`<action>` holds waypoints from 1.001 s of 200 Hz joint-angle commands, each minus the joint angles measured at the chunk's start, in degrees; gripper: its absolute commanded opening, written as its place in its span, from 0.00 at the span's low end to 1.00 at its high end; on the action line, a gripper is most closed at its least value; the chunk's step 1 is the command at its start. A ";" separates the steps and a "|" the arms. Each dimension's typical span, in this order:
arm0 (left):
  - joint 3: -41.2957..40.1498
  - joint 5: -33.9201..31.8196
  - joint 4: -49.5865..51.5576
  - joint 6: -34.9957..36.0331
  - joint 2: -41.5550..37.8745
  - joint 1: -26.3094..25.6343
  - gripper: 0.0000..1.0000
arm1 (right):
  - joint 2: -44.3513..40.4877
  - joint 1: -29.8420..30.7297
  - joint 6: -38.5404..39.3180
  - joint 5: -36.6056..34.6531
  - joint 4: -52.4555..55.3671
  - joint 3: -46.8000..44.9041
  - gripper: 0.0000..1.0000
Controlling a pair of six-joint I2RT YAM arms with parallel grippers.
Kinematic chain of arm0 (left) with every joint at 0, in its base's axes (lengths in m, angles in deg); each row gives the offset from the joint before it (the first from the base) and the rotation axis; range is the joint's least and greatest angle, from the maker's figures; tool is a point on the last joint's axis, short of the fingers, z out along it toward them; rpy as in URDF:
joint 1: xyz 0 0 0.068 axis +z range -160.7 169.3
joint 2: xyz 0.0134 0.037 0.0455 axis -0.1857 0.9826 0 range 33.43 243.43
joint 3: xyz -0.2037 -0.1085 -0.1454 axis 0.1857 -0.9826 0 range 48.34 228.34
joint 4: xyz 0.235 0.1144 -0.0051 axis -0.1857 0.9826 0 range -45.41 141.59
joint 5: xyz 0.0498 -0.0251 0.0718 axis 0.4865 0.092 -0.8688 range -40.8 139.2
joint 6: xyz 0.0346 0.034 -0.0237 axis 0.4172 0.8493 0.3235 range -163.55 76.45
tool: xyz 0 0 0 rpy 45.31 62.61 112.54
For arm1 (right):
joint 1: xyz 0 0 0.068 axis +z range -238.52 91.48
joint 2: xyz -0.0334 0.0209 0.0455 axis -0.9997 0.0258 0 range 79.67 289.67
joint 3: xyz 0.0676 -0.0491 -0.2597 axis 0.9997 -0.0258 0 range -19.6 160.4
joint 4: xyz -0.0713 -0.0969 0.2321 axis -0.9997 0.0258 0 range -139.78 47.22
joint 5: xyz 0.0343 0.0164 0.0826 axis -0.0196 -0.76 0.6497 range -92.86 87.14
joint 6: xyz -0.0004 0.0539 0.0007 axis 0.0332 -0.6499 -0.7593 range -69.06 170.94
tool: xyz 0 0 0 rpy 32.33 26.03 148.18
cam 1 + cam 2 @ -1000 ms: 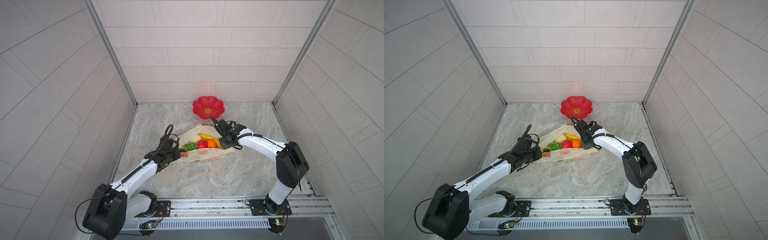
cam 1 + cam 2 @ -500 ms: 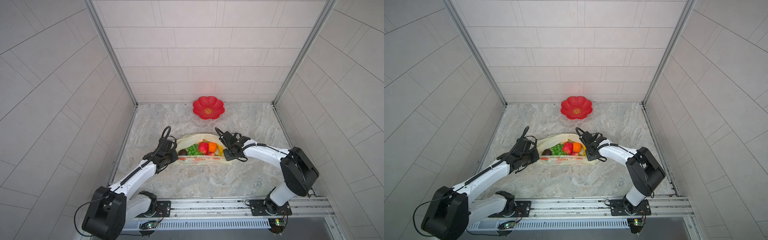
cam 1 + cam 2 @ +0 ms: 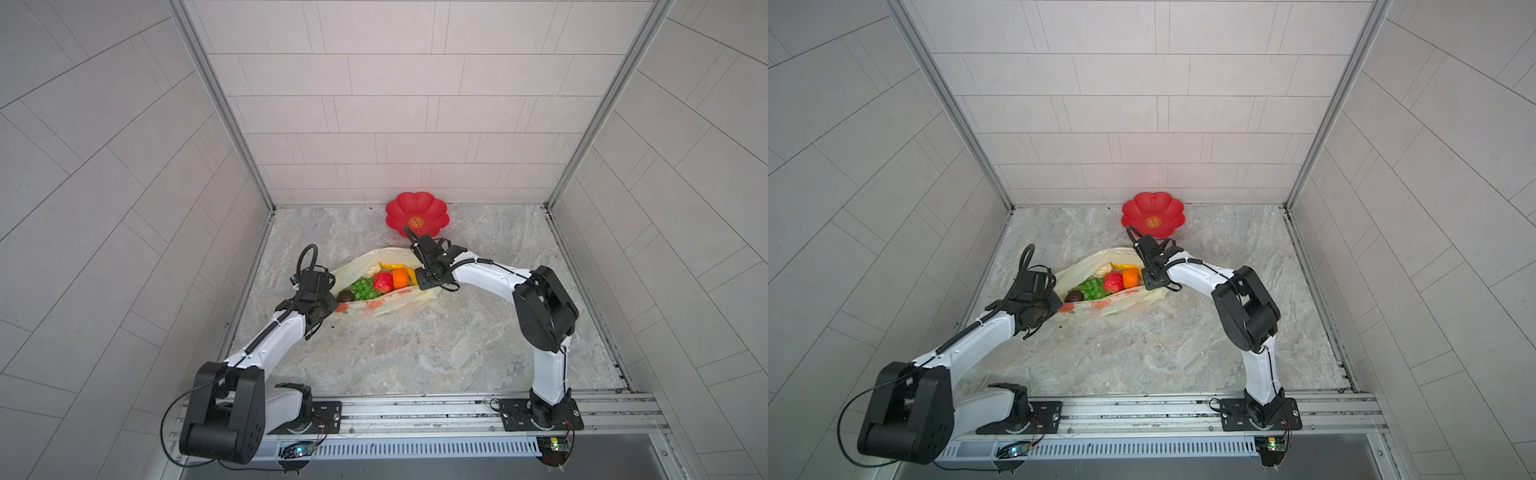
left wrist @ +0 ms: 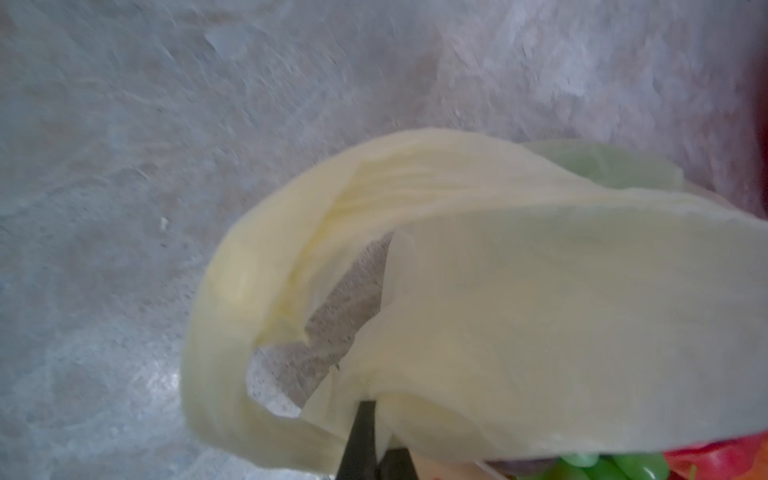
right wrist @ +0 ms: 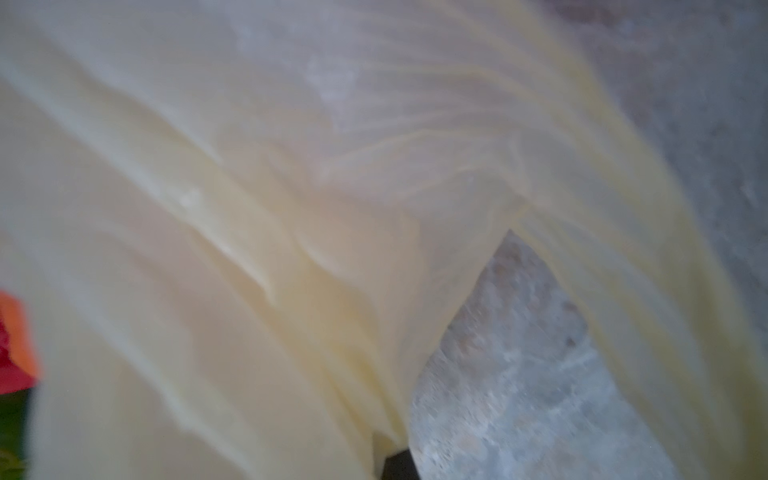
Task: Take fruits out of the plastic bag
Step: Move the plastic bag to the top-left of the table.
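Thin, translucent pale-yellow plastic bag (image 3: 388, 305) lies near the middle of the grey marbled table (image 3: 415, 357), mouth spread. Left gripper (image 4: 374, 449) and right gripper (image 3: 419, 282) are each clamped on its film at opposite ends. Small toy fruits (image 3: 383, 282) all sit inside; none removed. By this evidence, extraction is wholly outstanding.

I see a pale yellow plastic bag (image 3: 419, 296) with orange slice prints (image 3: 375, 304). I also see green grapes (image 3: 363, 289), a red fruit (image 3: 383, 281), an orange ball (image 3: 400, 277), a yellow banana (image 3: 395, 266) and a dark brown piece (image 3: 345, 296). The flower dish (image 3: 399, 210) is red. The tabletop (image 3: 415, 345) is grey with cloudy swirls.
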 commanded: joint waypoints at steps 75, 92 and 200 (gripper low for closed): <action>0.73 -4.76 -4.60 -4.35 -0.01 2.40 0.00 | 22.67 3.68 4.03 5.69 9.05 39.28 0.07; -1.65 -3.98 -4.66 -3.87 -2.37 2.44 0.01 | 25.20 3.92 4.76 6.63 10.41 43.80 0.08; -5.92 4.33 -7.38 2.55 -5.85 2.29 0.04 | 16.85 4.05 6.59 5.15 17.59 45.51 0.77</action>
